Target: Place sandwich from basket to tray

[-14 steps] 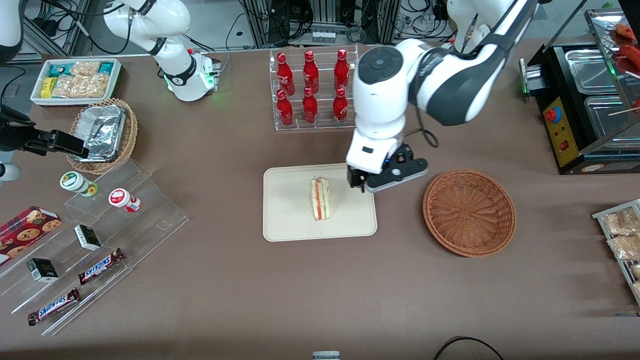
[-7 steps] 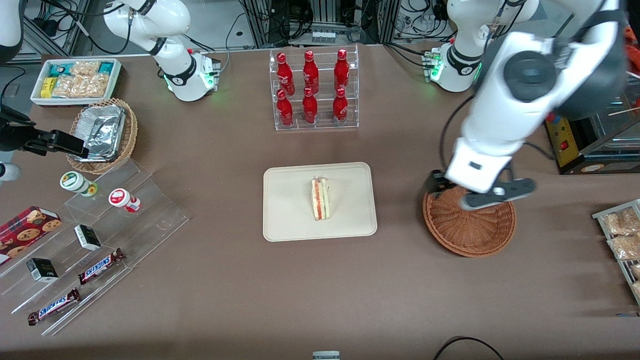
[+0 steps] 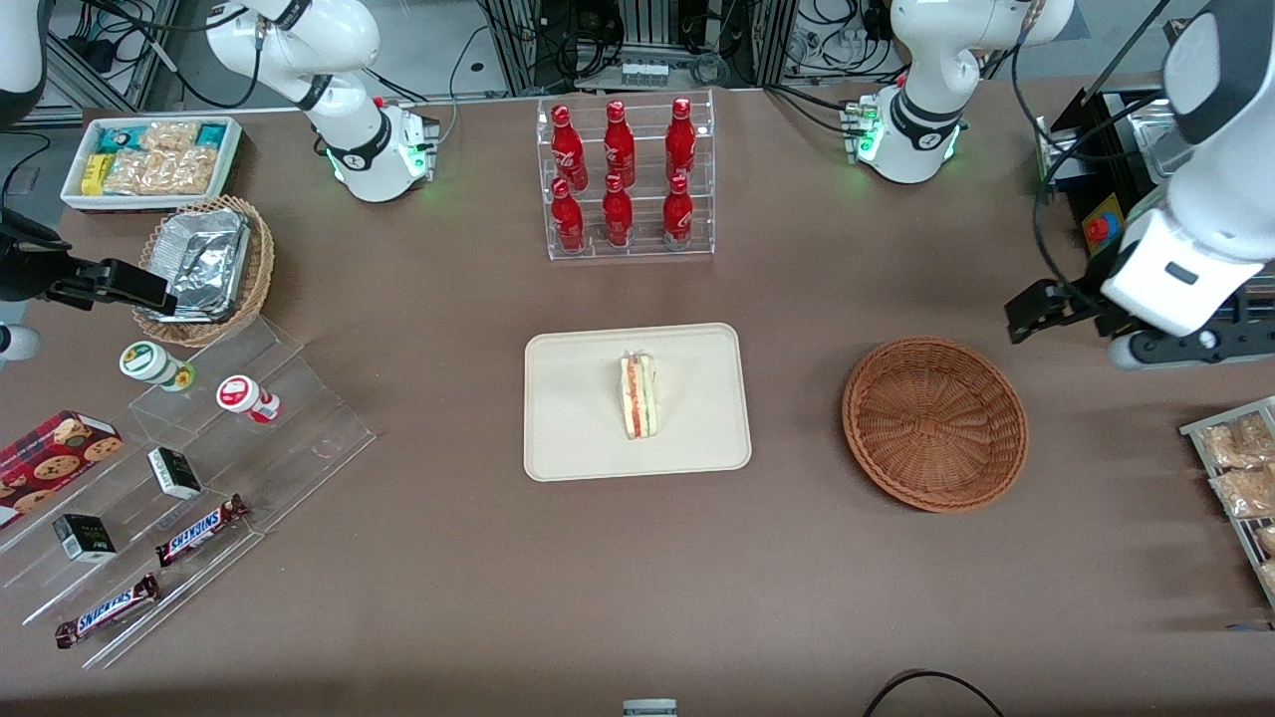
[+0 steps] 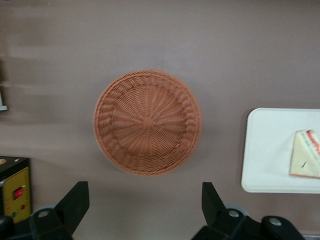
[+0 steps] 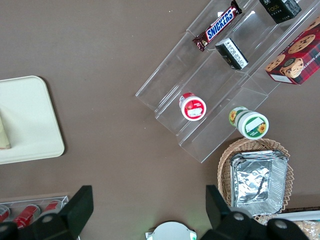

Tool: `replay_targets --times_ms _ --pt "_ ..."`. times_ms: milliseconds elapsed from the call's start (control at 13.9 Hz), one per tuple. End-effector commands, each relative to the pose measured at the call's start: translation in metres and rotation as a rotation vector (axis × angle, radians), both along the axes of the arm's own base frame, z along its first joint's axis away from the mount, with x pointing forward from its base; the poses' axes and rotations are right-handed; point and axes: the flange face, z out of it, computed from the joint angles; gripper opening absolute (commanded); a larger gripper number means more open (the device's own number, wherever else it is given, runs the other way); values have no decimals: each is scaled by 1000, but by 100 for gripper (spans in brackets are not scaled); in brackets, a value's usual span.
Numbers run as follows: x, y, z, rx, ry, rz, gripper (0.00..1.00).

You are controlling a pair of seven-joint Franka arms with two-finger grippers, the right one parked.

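One sandwich [image 3: 638, 396] lies on the one tray [image 3: 578, 438]. One wicker basket [image 3: 934, 423] holds nothing. The tool [image 3: 1036, 311], fingers spread and holding nothing, hovers above the tabletop [image 3: 637, 578] toward the working arm's end.

I note glossy white arm shells with dark grey joint bands and black cables trailing from the wrist. The gripper [image 3: 1036, 317] is black, its two wedge-shaped fingers [image 4: 75, 202] matt, with grey round fittings at their bases. Green lamps glow at the arm bases.
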Motion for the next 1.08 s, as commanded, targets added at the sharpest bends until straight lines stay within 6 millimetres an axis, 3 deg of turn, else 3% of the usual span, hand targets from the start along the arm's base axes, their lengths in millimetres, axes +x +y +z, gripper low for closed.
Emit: replay_targets --times_ms 0,216,577,1009 --pt "-23 17 -5 -14 16 -39 99" --pt "-25 35 -1 -16 11 -45 99" --pt "-34 40 21 -1 -31 -46 99" --pt "-27 41 35 -13 -52 -40 99"
